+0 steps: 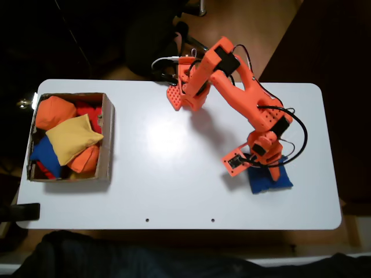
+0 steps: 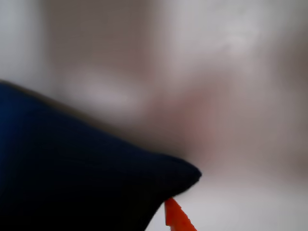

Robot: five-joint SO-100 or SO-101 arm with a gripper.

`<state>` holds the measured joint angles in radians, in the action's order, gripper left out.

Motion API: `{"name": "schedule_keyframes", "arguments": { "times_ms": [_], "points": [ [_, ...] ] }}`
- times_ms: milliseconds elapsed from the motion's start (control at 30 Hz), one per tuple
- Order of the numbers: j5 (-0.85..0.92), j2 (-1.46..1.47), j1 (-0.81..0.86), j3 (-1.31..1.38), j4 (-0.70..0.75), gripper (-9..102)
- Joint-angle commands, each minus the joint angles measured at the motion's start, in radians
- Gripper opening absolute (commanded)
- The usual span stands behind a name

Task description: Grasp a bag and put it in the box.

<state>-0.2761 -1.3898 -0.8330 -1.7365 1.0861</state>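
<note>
In the fixed view the orange arm (image 1: pixel 232 87) is reaching from its base at the counter's far edge down to the right side of the white counter (image 1: pixel 174 174), where the jaws (image 1: pixel 264 165) are sitting right over the blue bag (image 1: pixel 271 180). The bag is lying flat on the counter near the front right, well apart from the box (image 1: pixel 108 133), which is standing at the left end. The arm's wrist is covering the top of the bag, so I cannot tell how far the jaws are spread or whether they are gripping the fabric. In the wrist view the bag (image 2: pixel 72 178) is looming large and dark across the lower left, very close to the lens, with one orange fingertip (image 2: pixel 175 219) poking up just below the bag's corner; the background there is blurred. Inside the box a yellow beanbag (image 1: pixel 72 136) is lying on top of orange beanbags (image 1: pixel 53 111), and another blue beanbag (image 1: pixel 43 153) is tucked against the left wall.
</note>
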Motion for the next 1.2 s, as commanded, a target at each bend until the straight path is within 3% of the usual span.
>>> {"name": "schedule_keyframes", "arguments": {
  "times_ms": [0, 633, 767, 1167],
  "points": [
    [-0.003, 0.011, 0.005, 0.066, -0.009, 75],
    [-0.006, 0.121, -0.006, 0.164, -0.034, 75],
    [-0.005, 0.126, -0.006, 0.166, -0.041, 64],
    [0.002, 0.127, 0.0, 0.166, -0.055, 44]
  ]
}}
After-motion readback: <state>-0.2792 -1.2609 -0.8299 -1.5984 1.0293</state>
